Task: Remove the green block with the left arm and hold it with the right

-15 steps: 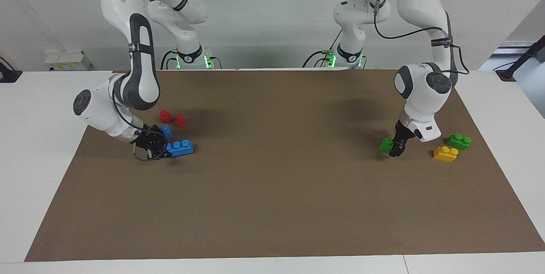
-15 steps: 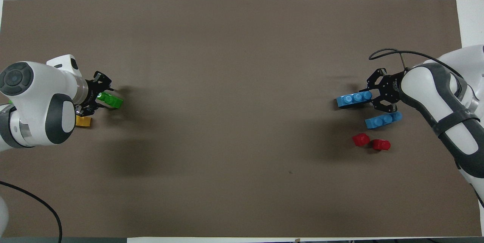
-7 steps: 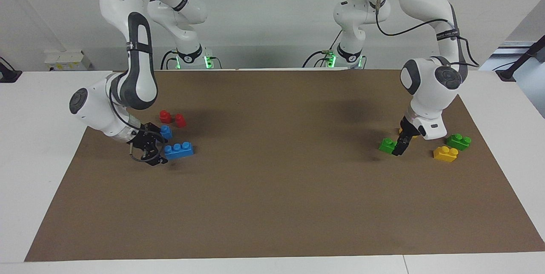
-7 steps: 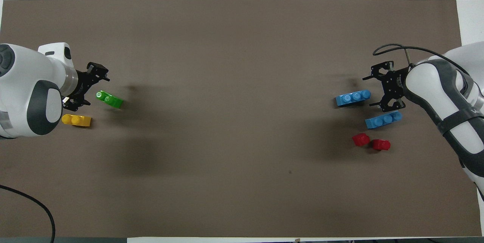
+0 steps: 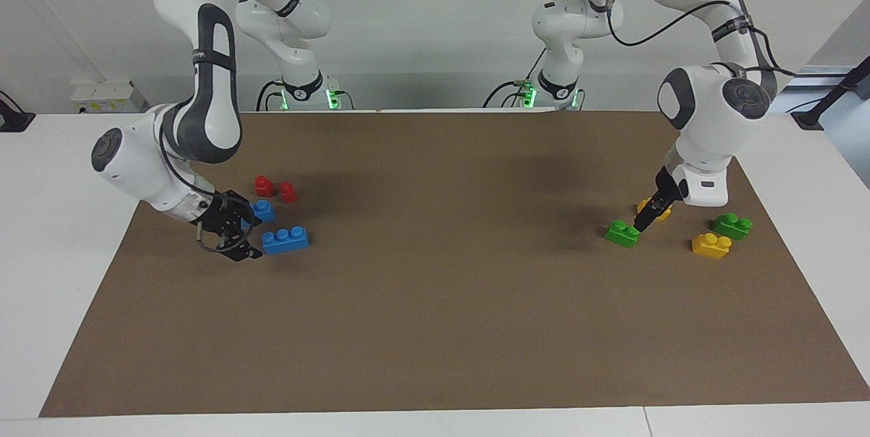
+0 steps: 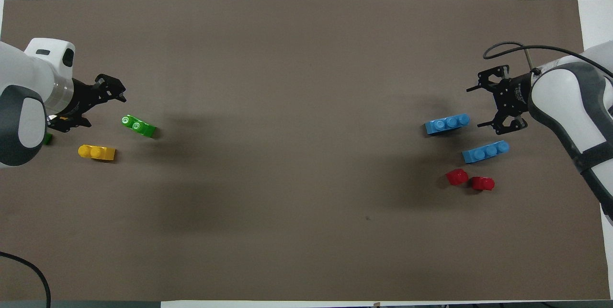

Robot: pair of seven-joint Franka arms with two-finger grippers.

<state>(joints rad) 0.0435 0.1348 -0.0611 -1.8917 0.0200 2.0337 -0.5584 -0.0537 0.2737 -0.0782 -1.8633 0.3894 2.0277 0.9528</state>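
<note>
The bright green block (image 5: 622,232) lies on the brown mat (image 5: 435,328) toward the left arm's end of the table, with nothing holding it; it also shows in the overhead view (image 6: 139,126). My left gripper (image 5: 644,221) hangs just beside it, on the side toward the left arm's end. In the overhead view the left gripper (image 6: 98,108) is open and empty. My right gripper (image 5: 251,236) is open and empty beside a blue three-stud brick (image 5: 285,239) at the right arm's end. The right gripper (image 6: 479,107) and that brick (image 6: 448,124) stand apart in the overhead view.
A darker green brick (image 5: 732,225) and a yellow brick (image 5: 711,245) lie near the green block. A second yellow brick (image 5: 654,208) shows partly past the left gripper. A second blue brick (image 6: 486,152) and two red pieces (image 6: 457,176) (image 6: 482,183) lie by the right gripper.
My left gripper came off the green block and drew back toward its own end of the table. My right gripper drew back from the blue brick. Both bricks stayed put.
</note>
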